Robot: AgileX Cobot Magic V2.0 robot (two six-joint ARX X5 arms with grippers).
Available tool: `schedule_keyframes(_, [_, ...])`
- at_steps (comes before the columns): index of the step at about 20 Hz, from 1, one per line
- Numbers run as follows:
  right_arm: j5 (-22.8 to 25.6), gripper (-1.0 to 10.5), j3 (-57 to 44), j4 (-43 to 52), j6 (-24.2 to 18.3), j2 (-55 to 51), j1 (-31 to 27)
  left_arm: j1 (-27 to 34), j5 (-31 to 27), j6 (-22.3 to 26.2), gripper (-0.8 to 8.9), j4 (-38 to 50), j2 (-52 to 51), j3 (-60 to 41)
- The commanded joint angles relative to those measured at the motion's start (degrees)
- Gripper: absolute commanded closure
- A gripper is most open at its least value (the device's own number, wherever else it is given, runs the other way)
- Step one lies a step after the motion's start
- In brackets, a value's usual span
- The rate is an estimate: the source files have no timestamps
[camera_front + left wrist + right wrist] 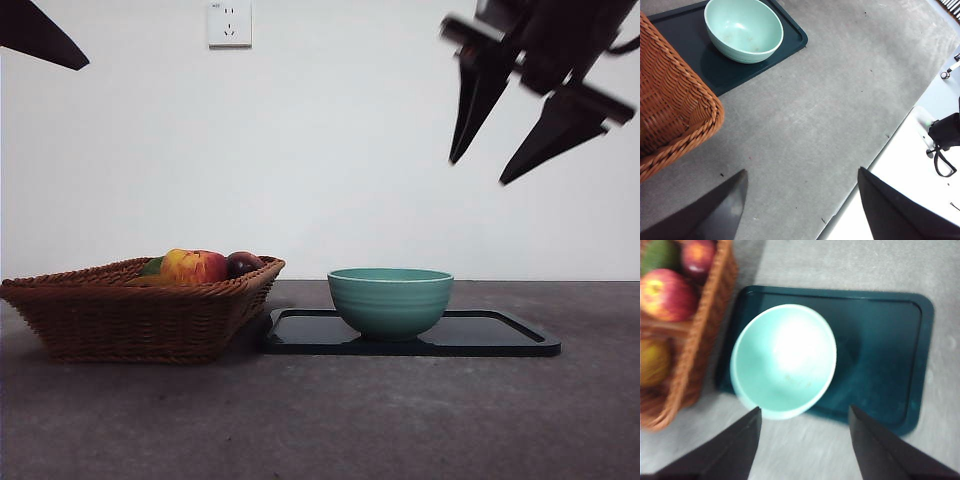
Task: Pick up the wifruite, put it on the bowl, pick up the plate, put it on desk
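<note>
Worktop (330,420) is the biggest thing, dark grey, mottled, carrying everything. On its left sits a wicker basket (130,310) w/ fruit; just right of it, touching or nearly, a dark tray (500,335) (prob. the "plate") w/ the teal bowl (390,300) standing on its left part, empty inside per both wrist views. Right hand (530,125) hangs high at upper right, well above the tray, jaws spread apart, holding nothing; its wrist view looks down on the bowl w/ the basket off to one side. Left hand (802,200) also released and empty, waiting over bare worktop at the near edge, only a black tip at top left in front view. Wifruite: prob. the dull orange-brown fruit (652,360) in the basket beside the red-yellow apple (665,295), blurred, so long axis can't be told. Key relation: fruit lies left of and below the right hand, past the bowl; which arm is nearer I can't tell.
</note>
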Motion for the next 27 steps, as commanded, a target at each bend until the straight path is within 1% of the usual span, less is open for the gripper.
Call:
schedule_keyframes(1, [0.2,6.7,2.2,2.1,-1.6,5.0,0.2,-0.3,0.5,0.7,4.69,0.6,0.3,0.6])
schedule_keyframes(10, [0.3,6.8,2.2,11.1,-1.6,18.2,0.3,-0.3,0.5,0.7,4.69,0.6,0.3,0.6])
schedule_keyframes(11, [0.5,7.1,2.2,11.6,-1.6,19.0,0.3,-0.3,0.5,0.7,4.69,0.6,0.3,0.6])
schedule_keyframes(12, [1.3,7.6,2.2,12.0,-1.6,19.9,0.3,-0.3,0.5,0.7,4.69,0.6,0.3,0.6])
schedule_keyframes(14, [1.7,8.1,2.2,12.6,-1.6,20.9,0.3,-0.3,0.5,0.7,4.69,0.6,0.3,0.6])
schedule_keyframes(16, [2.8,8.2,2.2,13.6,-1.6,21.0,0.3,-0.3,0.5,0.7,4.70,0.6,0.3,0.6])
schedule_keyframes(18, [2.8,8.9,2.2,14.3,-1.6,21.1,0.3,-0.3,0.5,0.7,4.69,0.6,0.3,0.6])
schedule_keyframes(21, [2.8,9.3,2.2,15.4,-1.6,21.1,0.3,-0.3,0.5,0.7,4.69,0.6,0.3,0.6])
schedule_keyframes(24, [2.8,9.3,2.6,16.6,-1.4,21.0,0.3,-0.3,0.5,0.7,4.69,0.6,0.3,0.6])
schedule_keyframes(27, [2.7,9.3,4.4,14.7,-1.5,19.8,0.4,-0.3,0.5,0.7,4.70,0.6,0.3,0.6])
